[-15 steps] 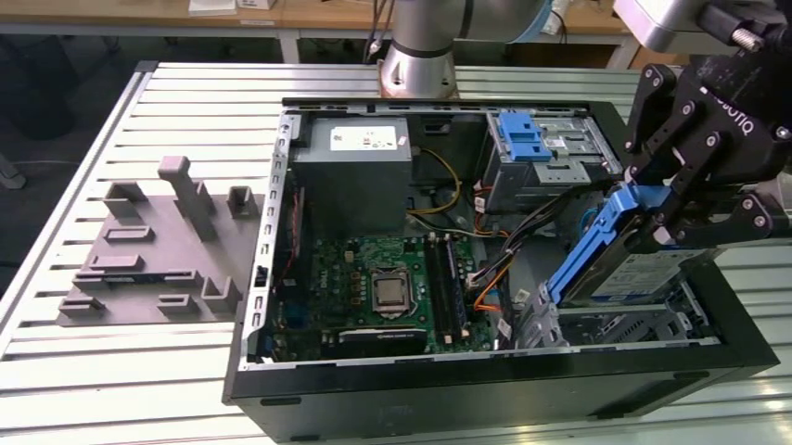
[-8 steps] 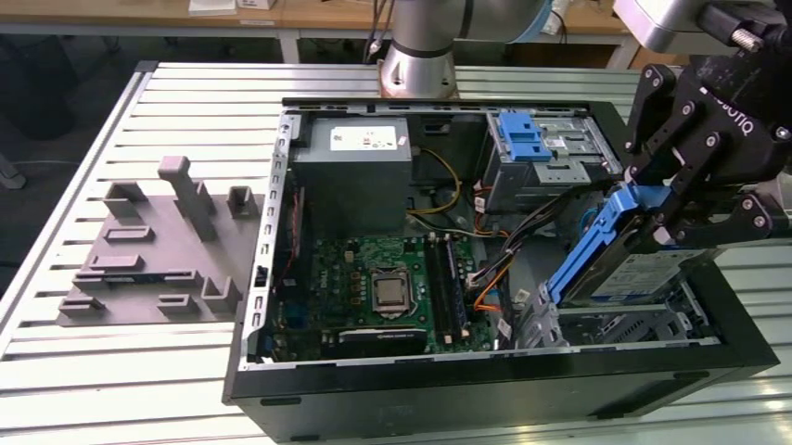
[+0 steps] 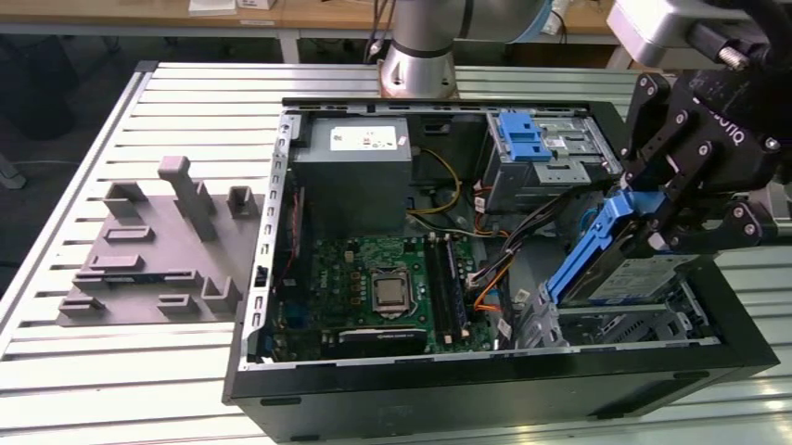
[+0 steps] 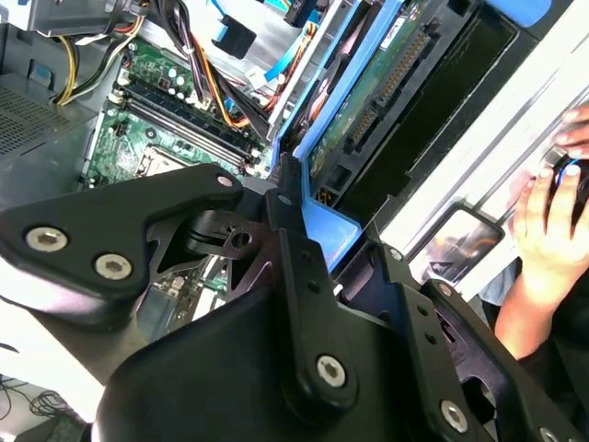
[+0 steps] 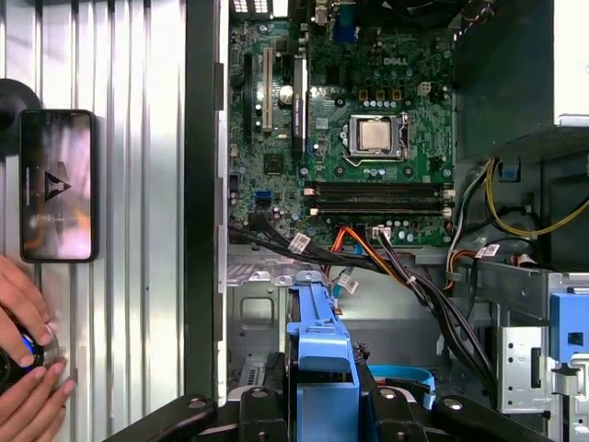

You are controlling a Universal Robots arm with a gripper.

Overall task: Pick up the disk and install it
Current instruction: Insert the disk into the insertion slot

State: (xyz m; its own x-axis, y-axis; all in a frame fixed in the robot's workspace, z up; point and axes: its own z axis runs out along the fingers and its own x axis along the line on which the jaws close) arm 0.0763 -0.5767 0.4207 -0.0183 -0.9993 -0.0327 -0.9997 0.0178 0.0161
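Observation:
The disk (image 3: 629,278) is a silver drive with a white-and-blue label and blue side rails. It stands tilted in the open computer case (image 3: 495,400), its lower end down in the metal drive bay (image 3: 619,326) at the exterior view's right. My black gripper (image 3: 646,222) is shut on the disk's raised blue handle end. In the second wrist view the fingers (image 4: 293,235) clamp the blue handle (image 4: 329,228), and the disk (image 4: 368,101) slopes away past it. In the first wrist view the blue carrier of the disk (image 5: 320,345) sticks out from my gripper (image 5: 322,410) toward the motherboard.
Inside the case lie a green motherboard (image 3: 384,287), a grey power-supply box (image 3: 359,167), cable bundles (image 3: 495,250) and an upper drive cage with a blue latch (image 3: 526,139). A grey fixture (image 3: 155,250) sits on the slatted table. A person's hand (image 5: 23,368) and a phone (image 5: 57,184) lie beside the case.

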